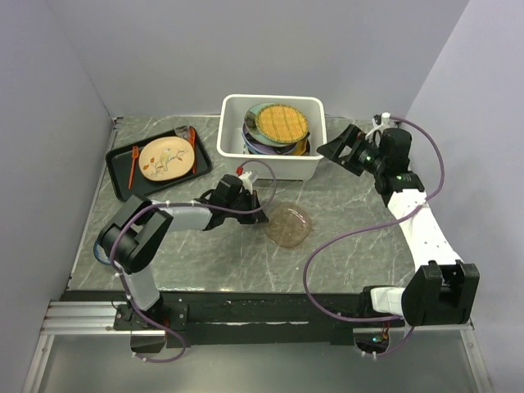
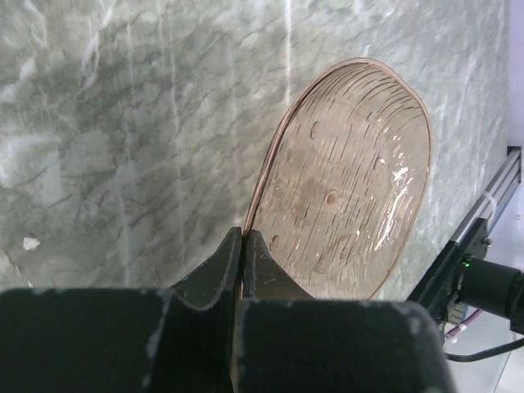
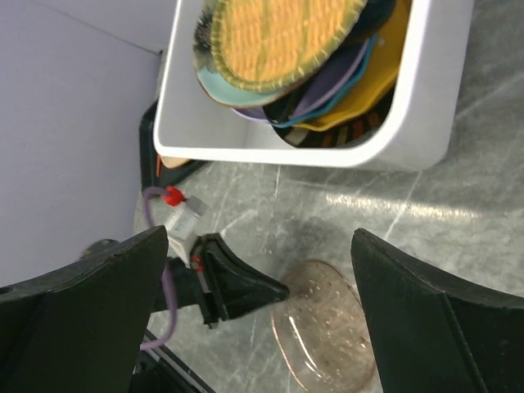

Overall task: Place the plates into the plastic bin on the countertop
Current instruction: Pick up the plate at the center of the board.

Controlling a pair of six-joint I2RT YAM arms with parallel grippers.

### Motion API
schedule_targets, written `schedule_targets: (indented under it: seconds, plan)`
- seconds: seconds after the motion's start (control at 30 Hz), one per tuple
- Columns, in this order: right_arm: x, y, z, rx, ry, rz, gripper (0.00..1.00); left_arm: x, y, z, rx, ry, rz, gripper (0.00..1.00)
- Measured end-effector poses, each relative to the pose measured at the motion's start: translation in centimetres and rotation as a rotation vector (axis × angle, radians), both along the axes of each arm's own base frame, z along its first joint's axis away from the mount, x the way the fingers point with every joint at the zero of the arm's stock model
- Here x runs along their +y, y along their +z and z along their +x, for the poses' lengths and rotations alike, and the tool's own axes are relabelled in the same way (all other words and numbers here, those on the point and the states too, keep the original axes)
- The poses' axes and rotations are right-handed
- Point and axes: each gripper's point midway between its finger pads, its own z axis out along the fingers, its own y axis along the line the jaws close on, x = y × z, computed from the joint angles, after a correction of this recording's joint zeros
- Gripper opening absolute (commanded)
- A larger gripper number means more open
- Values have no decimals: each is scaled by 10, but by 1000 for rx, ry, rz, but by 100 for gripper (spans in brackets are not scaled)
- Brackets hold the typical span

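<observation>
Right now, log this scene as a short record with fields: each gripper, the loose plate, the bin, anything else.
left gripper: shut on the rim of the clear plate
clear plate: lying on the countertop, in front of the plastic bin, outside it
plastic bin: holds a stack of plates, with a yellow woven-look plate on top
right gripper: open, empty, beside the bin's right end
black tray: back left, carrying a beige plate

A black tray [image 1: 143, 187] lies flat at the far left corner of the surface [image 1: 344, 254]. A beige plate [image 1: 166, 157] with a painted sprig sits in the middle of the tray. An orange utensil [image 1: 133, 166] lies along the tray's left side, and a second orange utensil [image 1: 192, 136] lies by its right side. A metal rail [image 1: 82, 315] runs below the near edge.
</observation>
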Motion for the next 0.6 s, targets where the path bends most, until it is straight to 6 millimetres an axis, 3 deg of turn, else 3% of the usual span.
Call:
schedule_targets:
  seconds: [0.4, 0.6]
  plan:
    - [-2, -51, -21, 109, 18, -40, 100, 4, 51, 9, -95, 31, -19, 1]
    - [-3, -64, -27, 133, 28, -58, 100, 7, 61, 11, -114, 44, -7, 1]
